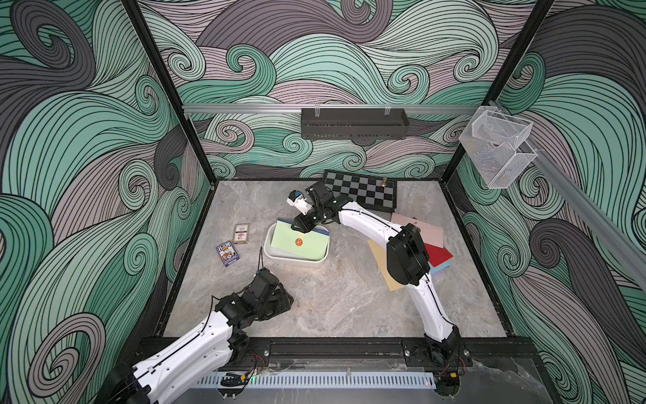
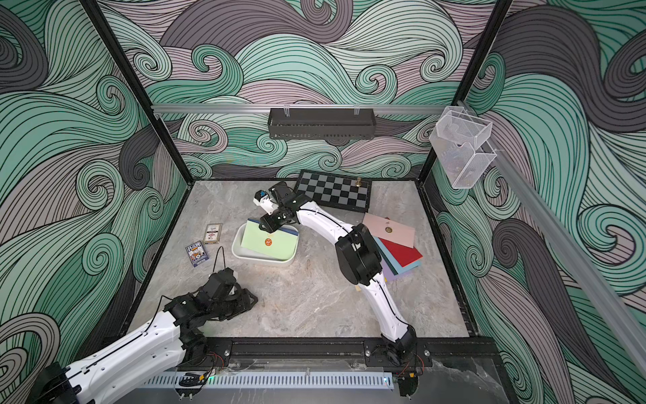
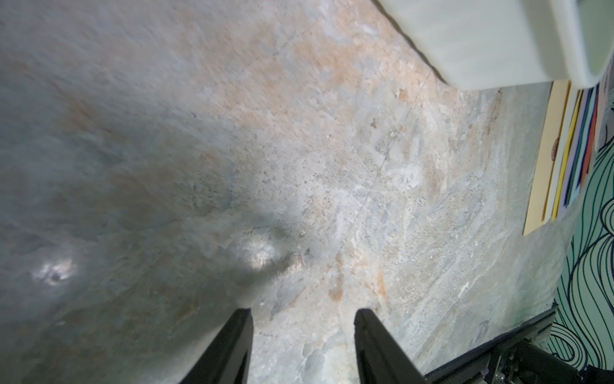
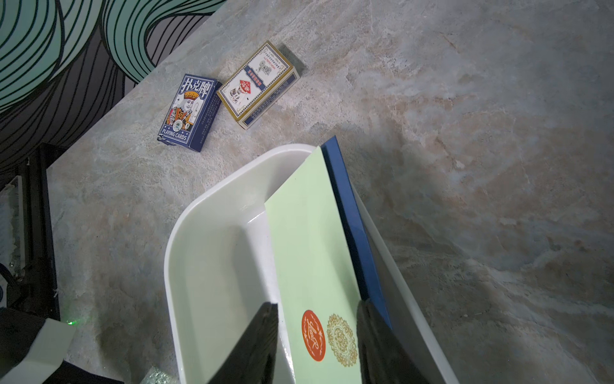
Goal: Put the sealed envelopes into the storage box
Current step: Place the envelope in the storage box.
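Note:
The white storage box [image 1: 271, 249] [image 2: 238, 245] [image 4: 212, 252] sits mid-table. In it a pale green sealed envelope [image 1: 300, 241] [image 2: 269, 241] [image 4: 312, 259] with an orange seal lies slanted over a navy envelope [image 1: 324, 230] [image 4: 349, 212] that leans on the far rim. My right gripper [image 1: 298, 226] [image 2: 264, 226] [image 4: 317, 303] hovers open over the green envelope's far edge, fingers apart on either side of the seal. More envelopes [image 1: 419, 229] [image 3: 561, 149] are fanned at the right, partly under the right arm. My left gripper [image 1: 285, 299] [image 3: 303, 312] is open and empty over bare table near the box [image 3: 481, 40].
Two playing-card packs [image 1: 241, 233] [image 1: 227, 253] lie left of the box. A chessboard [image 1: 363, 192] with one piece [image 1: 385, 181] lies at the back. A black perforated tray [image 1: 353, 123] hangs on the back wall, a clear mesh bin [image 1: 498, 147] on the right rail.

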Controlling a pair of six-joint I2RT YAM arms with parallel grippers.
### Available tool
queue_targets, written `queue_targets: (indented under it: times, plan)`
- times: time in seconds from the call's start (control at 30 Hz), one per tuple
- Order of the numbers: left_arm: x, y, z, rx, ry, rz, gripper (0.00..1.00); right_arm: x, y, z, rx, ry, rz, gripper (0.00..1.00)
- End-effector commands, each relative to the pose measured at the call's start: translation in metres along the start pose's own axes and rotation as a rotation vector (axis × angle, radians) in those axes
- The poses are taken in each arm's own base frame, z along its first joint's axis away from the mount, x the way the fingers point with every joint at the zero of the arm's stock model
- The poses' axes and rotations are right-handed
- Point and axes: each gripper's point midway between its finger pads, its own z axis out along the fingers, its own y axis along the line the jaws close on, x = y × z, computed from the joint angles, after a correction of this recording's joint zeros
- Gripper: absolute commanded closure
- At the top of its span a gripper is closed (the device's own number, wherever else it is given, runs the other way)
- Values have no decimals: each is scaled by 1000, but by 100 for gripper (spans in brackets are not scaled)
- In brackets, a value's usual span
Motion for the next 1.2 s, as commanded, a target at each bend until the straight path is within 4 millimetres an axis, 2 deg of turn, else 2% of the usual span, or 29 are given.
queue_targets:
  times: [0.0,0.13,0.43,0.6,0.8,1.17]
  plan:
    - [-2,-1,1,6,0,12,46,2,-5,-1,27,18,-22,52]
    - [-2,-2,1,9,0,14,46,2,-12,-2,65,19,-66,46]
    - [-2,-2,1,9,2,14,47,9,-27,6,107,42,-90,45]
    - [-2,-2,1,10,1,14,46,18,-28,15,81,62,-81,44]
    - [-1,-2,1,13,-1,13,47,25,-19,17,23,82,-74,45]
    - [-1,-1,2,11,-1,13,47,15,-1,0,-33,53,-94,50]
